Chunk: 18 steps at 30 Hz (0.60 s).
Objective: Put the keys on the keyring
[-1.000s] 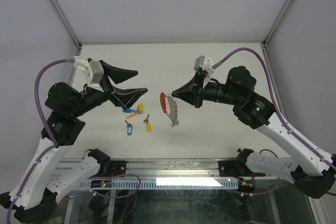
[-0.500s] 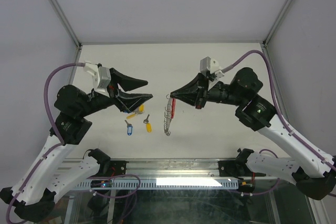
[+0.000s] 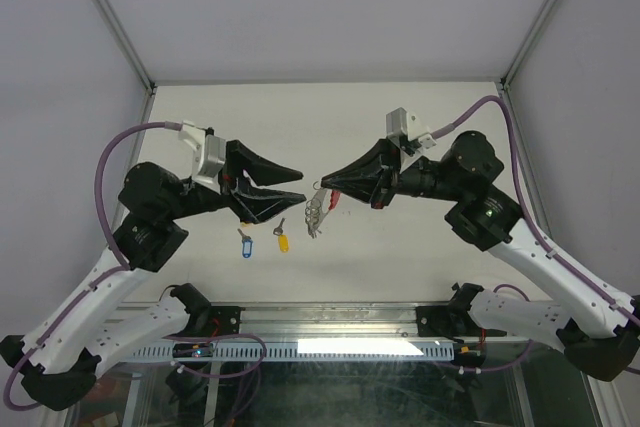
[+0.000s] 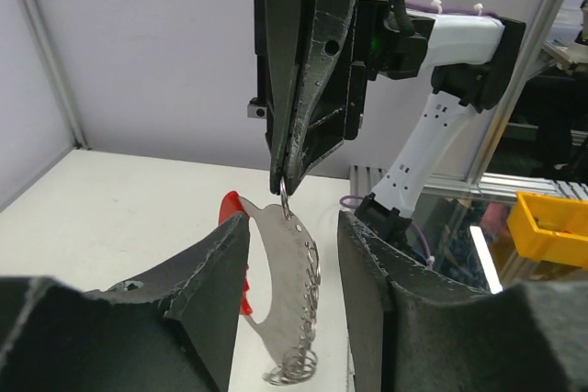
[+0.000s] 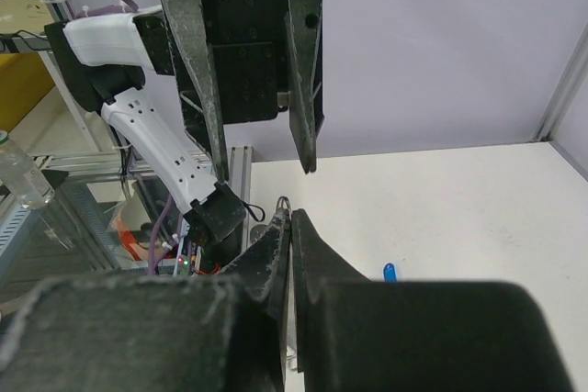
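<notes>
Black padded fingers of the right gripper (image 3: 322,185) are pressed together to a narrow point, pinching a small metal ring at the top of the red curved plastic and silvery beaded-chain keyring (image 3: 318,212), which hangs below the tips, clear of the white table (image 3: 330,117). From the left wrist, the right gripper (image 4: 283,181) points level and the keyring (image 4: 276,263) dangles from it as a pale crescent with a red edge. The bead chain runs down one side to a coil just above the bottom of the frame. The right wrist's own view shows the closed fingers (image 5: 288,227) and the little ring at their tip; the crescent and chain are hidden beneath them. Facing it, tip to tip and just beside it, the left gripper (image 3: 301,185) has its jaws partly open and holds nothing. In its own camera the fingers frame the hanging keyring (image 4: 292,222), though whether they touch it cannot be told. Across the gap it appears as two dark prongs held apart (image 5: 265,172). On the table near the left gripper lie a small blue-tagged key (image 3: 245,244) and a yellow-tagged key (image 3: 283,241). Whatever lies under the left gripper's body is covered. A blue speck (image 5: 390,272) on the table in the right wrist view is too small to identify.
</notes>
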### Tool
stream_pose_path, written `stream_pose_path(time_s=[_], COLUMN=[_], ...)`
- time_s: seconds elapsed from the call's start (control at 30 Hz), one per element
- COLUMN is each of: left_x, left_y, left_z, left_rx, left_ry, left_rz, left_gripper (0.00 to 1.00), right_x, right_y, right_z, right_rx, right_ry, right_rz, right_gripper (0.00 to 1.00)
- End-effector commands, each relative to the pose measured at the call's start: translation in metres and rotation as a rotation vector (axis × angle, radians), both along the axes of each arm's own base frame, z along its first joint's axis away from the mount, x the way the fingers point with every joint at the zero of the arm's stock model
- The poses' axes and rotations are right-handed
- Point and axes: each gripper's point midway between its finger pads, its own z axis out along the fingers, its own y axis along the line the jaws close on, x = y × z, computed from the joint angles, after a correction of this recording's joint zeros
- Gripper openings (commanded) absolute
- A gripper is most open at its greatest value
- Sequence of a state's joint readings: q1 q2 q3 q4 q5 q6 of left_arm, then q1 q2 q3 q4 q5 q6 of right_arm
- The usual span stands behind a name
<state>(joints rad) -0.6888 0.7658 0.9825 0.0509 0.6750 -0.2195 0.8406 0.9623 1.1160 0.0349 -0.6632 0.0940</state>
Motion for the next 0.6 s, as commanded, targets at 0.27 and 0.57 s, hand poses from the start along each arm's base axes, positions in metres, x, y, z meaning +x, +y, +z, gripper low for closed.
stream_pose_path(time_s=[0.27, 0.57], left_x=[-0.002, -0.003], left_y=[-0.016, -0.024], left_z=[0.003, 0.004], left_rx=[-0.011, -0.005], left_ry=[-0.030, -0.036], left_rz=[-0.036, -0.055], left_gripper=[0.36, 0.21], right_x=[-0.015, -0.014], right_y=[0.000, 0.003], right_z=[0.027, 0.022], right_rx=[0.089, 0.080], right_ry=[-0.054, -0.051], right_rz=[0.061, 0.064], right_gripper=[0.00, 0.00])
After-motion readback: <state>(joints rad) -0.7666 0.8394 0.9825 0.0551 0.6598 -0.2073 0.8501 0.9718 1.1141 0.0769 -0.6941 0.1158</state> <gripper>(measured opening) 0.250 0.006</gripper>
